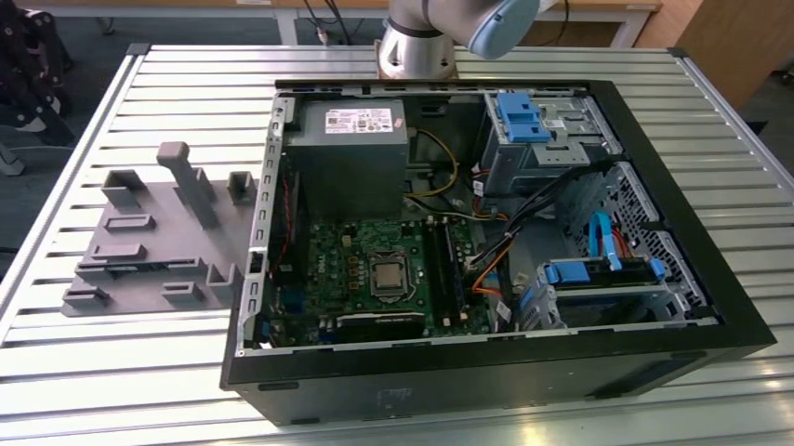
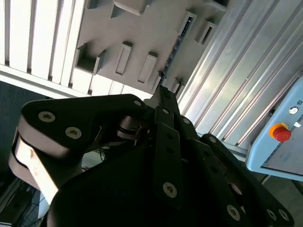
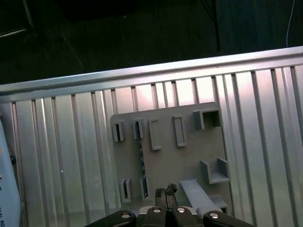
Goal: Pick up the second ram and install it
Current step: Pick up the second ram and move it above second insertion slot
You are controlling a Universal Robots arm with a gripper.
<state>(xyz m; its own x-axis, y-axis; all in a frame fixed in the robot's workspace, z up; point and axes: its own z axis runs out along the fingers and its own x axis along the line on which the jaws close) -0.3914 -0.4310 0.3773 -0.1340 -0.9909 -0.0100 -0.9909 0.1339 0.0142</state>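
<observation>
A slatted aluminium table (image 1: pixel 125 372) carries the work, with dark floor past its far edge in the first wrist view. The second ram (image 3: pixel 140 163) stands on its long edge in the grey holder tray (image 3: pixel 175 165), caught at each end by a pair of small slots. It shows as a thin dark line running across the tray. The second wrist view gives the same strip (image 2: pixel 176 42) at a slant, and again little more than its edge.

The strip looks light and stiff but brittle. Its chips and contact edge are better left alone, so the sound grip would be across the two flat faces near the middle of the upper edge, squarely, so that it does not twist.

The tool (image 3: pixel 165 193) hangs above the tray, near one end of the strip and apart from it. Its fingertips are pressed together with nothing between them, and the second wrist view (image 2: pixel 162 92) shows the same.

The exterior view adds the open computer case (image 1: pixel 496 372) just beside the tray, with the green motherboard (image 1: pixel 360 260) and its long black slots (image 1: pixel 444 265). The second wrist view alone shows a pendant with a red button (image 2: pixel 281 132).
</observation>
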